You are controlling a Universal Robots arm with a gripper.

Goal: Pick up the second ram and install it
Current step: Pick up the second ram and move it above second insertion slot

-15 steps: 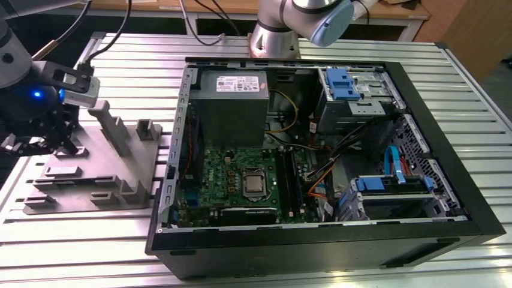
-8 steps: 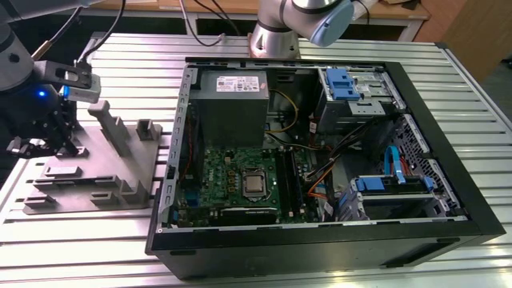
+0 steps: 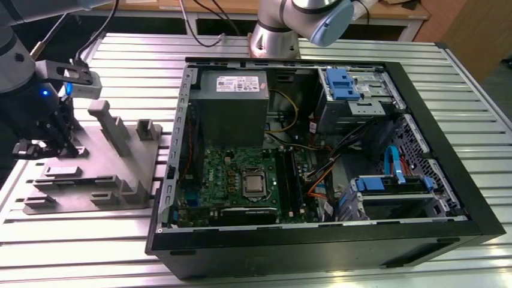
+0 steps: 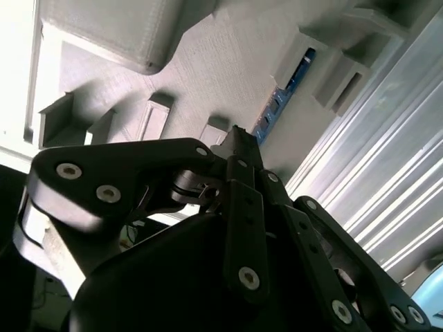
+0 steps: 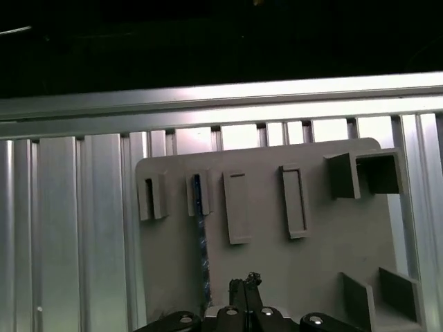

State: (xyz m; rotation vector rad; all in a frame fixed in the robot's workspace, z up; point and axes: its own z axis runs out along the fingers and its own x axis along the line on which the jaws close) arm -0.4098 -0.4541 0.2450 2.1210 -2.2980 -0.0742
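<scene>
Black fingers (image 4: 242, 207) of the gripper (image 5: 246, 282) are seen pressed together with nothing pinched between them, held over a grey holder plate (image 5: 325, 249) that is laid on the slatted metal table (image 3: 88, 240). The ram stick (image 5: 201, 249) is seen standing on edge in a slot of that plate, just beside the fingertips. The open computer case (image 3: 320, 243) is placed beside the plate, towards the exterior view's right.

First wrist view: thin blue ram stick (image 5: 201, 249) in grey plastic fixture (image 5: 311, 277), one end hidden behind black hand (image 5: 247, 280); fixture cut by picture edge.
</scene>
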